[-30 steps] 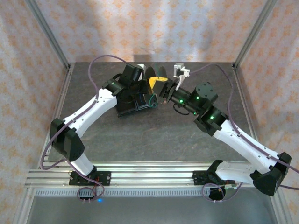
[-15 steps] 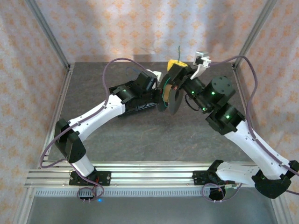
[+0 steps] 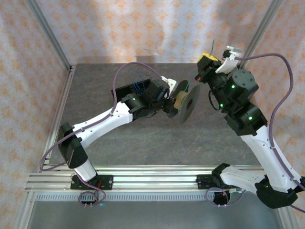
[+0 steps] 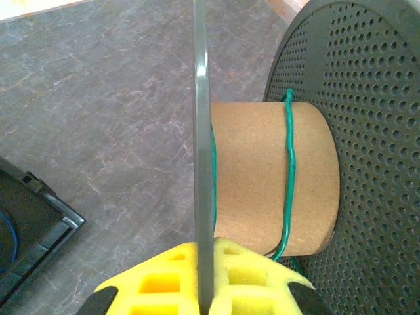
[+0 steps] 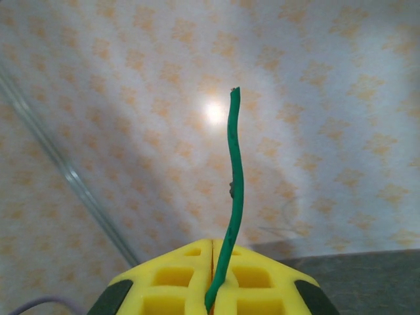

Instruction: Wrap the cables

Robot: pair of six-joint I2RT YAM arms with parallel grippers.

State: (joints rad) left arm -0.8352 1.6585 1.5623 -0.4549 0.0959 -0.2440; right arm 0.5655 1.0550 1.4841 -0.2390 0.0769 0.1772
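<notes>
Cable [image 5: 234, 164], green, light and springy I'd judge so best held near its tip, loops the spool [image 3: 183, 101] at centre, tip at 1 o'clock pinched in my right gripper [image 5: 213, 279], left gripper [image 4: 205, 275] clamping that spool.

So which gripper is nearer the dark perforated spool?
Left. The left gripper has its jaws clamped on one flange of the dark grey perforated spool; the right gripper is apart, to its right in the top view, pinching the thin green wire.

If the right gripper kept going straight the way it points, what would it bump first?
Probably the patterned wall. The right gripper, shut on the green cable, points at it with nothing between, though depth is unclear.
</notes>
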